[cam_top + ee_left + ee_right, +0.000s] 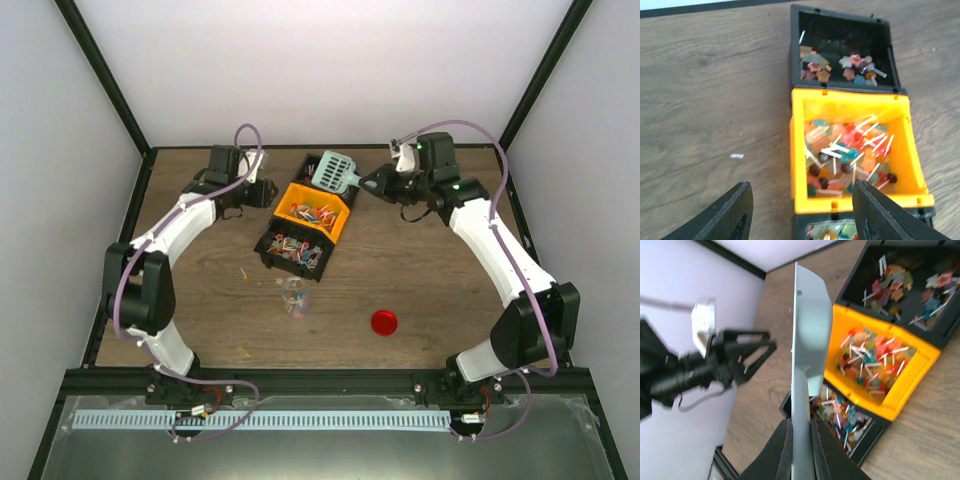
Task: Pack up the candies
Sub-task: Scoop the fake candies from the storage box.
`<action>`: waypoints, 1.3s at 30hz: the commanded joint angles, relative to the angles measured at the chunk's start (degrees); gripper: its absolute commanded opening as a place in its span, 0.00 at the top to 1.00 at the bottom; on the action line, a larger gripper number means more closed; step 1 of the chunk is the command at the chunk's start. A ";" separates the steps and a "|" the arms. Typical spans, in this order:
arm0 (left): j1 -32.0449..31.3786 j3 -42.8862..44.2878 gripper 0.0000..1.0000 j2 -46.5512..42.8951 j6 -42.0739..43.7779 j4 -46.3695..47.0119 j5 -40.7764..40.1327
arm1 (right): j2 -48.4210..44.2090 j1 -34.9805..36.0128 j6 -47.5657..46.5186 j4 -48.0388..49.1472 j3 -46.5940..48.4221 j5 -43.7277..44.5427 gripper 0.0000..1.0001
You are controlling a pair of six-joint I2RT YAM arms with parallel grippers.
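table (pixel 210 290): matt wood | orange bin (pixel 840 97): glossy plastic | candies (pixel 850 155): glossy

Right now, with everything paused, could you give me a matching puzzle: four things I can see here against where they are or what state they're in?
1 teal scoop
2 red lid
3 yellow bin
4 left gripper

A open, holding nothing
B between two black bins
C lying on the table, apart from the bins
D pinched in the right gripper

Pairs: 1-D, 2-C, 3-B, 4-A
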 commanded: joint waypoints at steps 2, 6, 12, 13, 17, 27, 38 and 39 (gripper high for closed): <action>-1.80 -8.50 0.44 -5.79 5.37 -1.82 -6.68 | 6.04 -5.88 2.95 8.19 3.04 -8.75 0.99; -3.92 -11.07 0.44 -5.32 6.05 -4.27 -9.00 | 10.62 -6.13 3.07 9.78 6.40 -10.69 0.99; -4.62 -10.57 0.45 -2.07 8.21 -5.33 -13.38 | 14.99 -6.31 2.09 11.22 8.65 -14.00 0.99; -4.63 -10.43 0.46 -1.81 8.62 -5.46 -14.39 | 15.51 -6.36 1.63 10.74 8.97 -14.18 0.99; -4.65 -10.14 0.47 -1.01 9.43 -6.27 -14.50 | 16.97 -7.12 0.78 10.47 9.33 -15.45 0.99; -5.13 -8.07 0.72 2.08 10.88 -7.31 -15.96 | 20.97 -8.29 -0.79 6.85 13.37 -17.78 0.99; -7.07 -2.24 0.96 7.01 13.17 -7.11 -15.16 | 18.87 -8.33 8.57 0.32 10.01 -10.25 0.99; -7.37 -1.29 0.96 7.82 13.40 -7.10 -15.44 | 18.66 -8.32 9.90 -1.47 10.17 -8.84 0.99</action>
